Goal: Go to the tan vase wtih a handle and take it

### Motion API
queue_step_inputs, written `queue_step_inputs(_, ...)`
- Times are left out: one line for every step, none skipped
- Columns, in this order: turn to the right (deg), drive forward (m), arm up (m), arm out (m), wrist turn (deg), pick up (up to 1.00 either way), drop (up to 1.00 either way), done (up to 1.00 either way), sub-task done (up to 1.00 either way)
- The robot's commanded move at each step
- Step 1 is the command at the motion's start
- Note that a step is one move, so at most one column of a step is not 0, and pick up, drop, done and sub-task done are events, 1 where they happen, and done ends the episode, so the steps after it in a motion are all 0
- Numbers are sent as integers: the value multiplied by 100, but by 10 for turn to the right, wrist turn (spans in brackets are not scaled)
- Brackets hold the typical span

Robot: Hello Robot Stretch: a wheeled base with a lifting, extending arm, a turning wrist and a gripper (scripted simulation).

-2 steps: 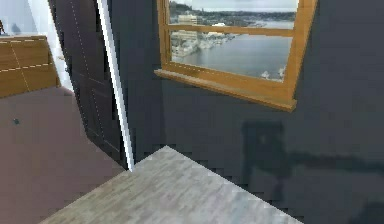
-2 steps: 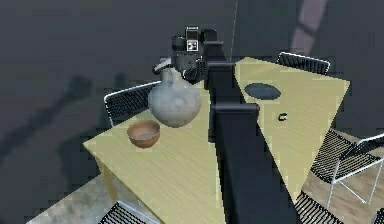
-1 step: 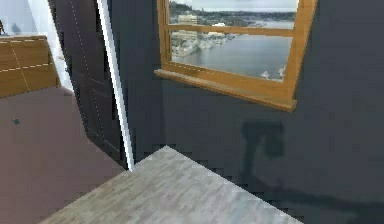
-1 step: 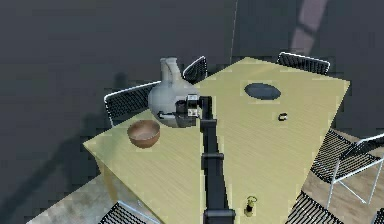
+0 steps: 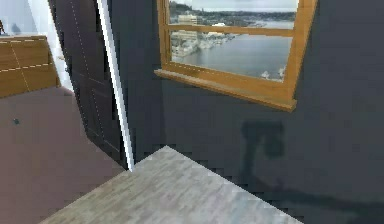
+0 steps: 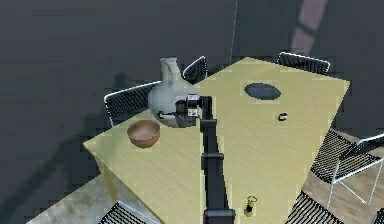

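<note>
**A:** What lies closest in the arm side view?

**B:** The arm [image 6: 212, 175], a dark bar rising from the bottom edge across the table [image 6: 300, 150]. At its far end sits the pincer [image 6: 176, 113], right at the foot of the vase [image 6: 167, 90].

**A:** Is it gripping the vase?

**B:** I cannot tell whether it holds anything. The vase stands upright on the table at the pincer's tip, near the far left edge. It is pale tan-grey, with a narrow neck and a handle.

**A:** What else is around it?

**B:** A brown bowl [image 6: 144, 134] sits just beside the vase, toward the table's left corner. Well apart to the right lie a dark round dish [image 6: 263, 91] and a small dark item [image 6: 283, 118]. Another small thing [image 6: 250, 207] stands by the near edge, just right of the arm.

**A:** And room to move?

**B:** Wire chairs ring the table: a left chair [image 6: 125, 100] behind the bowl, a back chair [image 6: 196, 68] behind the vase, a far chair [image 6: 303, 62] and a right chair [image 6: 355, 160].

In the forward view a wood-framed window [image 5: 235, 45] sits in a dark wall close ahead. A dark door [image 5: 88, 70] is to its left and a wooden dresser [image 5: 25, 65] farther left, with bare floor [image 5: 50, 150] before them.
</note>
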Motion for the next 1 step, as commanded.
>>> queue_step_inputs(0,0,10,0,0,0,0,0,0)
